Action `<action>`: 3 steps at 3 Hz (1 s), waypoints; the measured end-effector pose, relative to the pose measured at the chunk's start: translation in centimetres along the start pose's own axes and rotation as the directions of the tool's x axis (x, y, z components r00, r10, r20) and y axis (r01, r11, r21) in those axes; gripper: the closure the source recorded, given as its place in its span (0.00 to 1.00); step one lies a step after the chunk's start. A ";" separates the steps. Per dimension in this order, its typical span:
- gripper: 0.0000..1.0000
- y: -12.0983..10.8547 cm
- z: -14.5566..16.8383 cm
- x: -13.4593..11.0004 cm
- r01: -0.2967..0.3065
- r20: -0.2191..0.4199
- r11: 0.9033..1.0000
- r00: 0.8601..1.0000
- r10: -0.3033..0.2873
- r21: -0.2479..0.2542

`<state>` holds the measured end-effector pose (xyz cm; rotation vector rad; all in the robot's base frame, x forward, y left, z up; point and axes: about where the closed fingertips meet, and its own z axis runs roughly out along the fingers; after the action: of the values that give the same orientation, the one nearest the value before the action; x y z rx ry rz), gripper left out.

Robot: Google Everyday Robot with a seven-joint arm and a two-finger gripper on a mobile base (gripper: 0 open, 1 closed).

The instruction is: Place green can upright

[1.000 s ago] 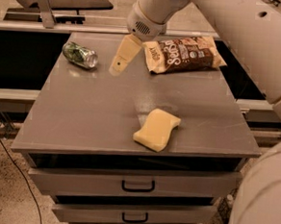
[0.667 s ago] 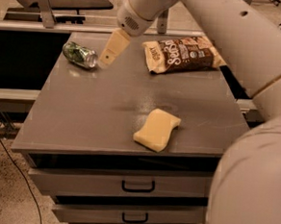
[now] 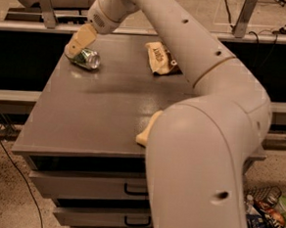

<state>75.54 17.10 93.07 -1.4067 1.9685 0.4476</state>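
Well left of the brown snack bag, the green can lies on its side, its long axis pointing roughly toward the bag. Our gripper hangs just over the can's end farthest from the bag. We cannot tell how wide the gripper stands.

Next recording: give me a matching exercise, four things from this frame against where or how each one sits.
1 green can
2 brown snack bag
3 yellow sponge
4 gripper

A near the table's front edge, partly behind the arm
B on its side, far-left corner
C far side, near the middle
D at the can's left end

Pairs: 1-B, 2-C, 3-A, 4-D
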 end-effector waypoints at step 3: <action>0.00 -1.7 8.7 0.4 -0.069 -0.188 0.995 0.979 0.082 0.073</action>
<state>79.79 21.54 86.72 -1.3805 2.1756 0.2866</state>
